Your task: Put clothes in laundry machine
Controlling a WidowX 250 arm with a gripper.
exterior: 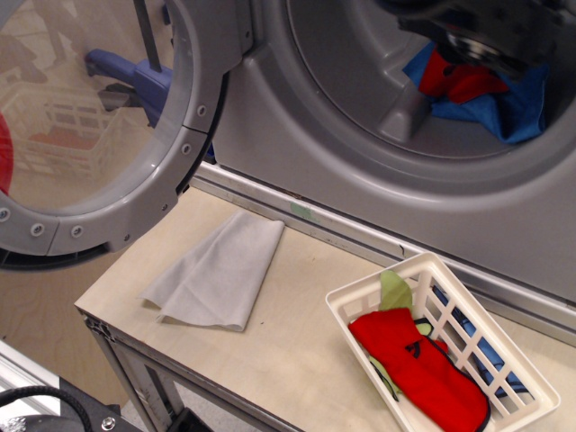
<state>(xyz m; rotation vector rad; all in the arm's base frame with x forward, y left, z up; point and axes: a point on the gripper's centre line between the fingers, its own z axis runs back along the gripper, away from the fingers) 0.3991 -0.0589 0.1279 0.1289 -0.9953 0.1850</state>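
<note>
The laundry machine (297, 135) stands along the far edge of the desk (297, 297), and its round clear door (90, 126) is swung open to the left, over the far left corner of the desk. Inside the drum (360, 81), on the right part of its floor, lies a pile of cloth: a bright blue piece (504, 108) with a red piece (463, 81) on top of it. The pile rests just beside a grey rib (405, 112) of the drum.

The gripper (477, 36) is a dark shape at the top of the picture, inside the drum and directly above the red piece. It is blurred and partly cut by the upper edge, so it cannot be told if the jaws are apart or together, or if they touch the cloth.

Near the right front corner of the desk stands a white slatted basket (360, 301). A red piece with black trim (418, 369) lies in it, a light green piece (393, 292) shows from under it, and something blue (481, 346) is seen through the slats. A flat grey cloth (216, 270) lies on the left half of the desk, well apart from the basket.
</note>
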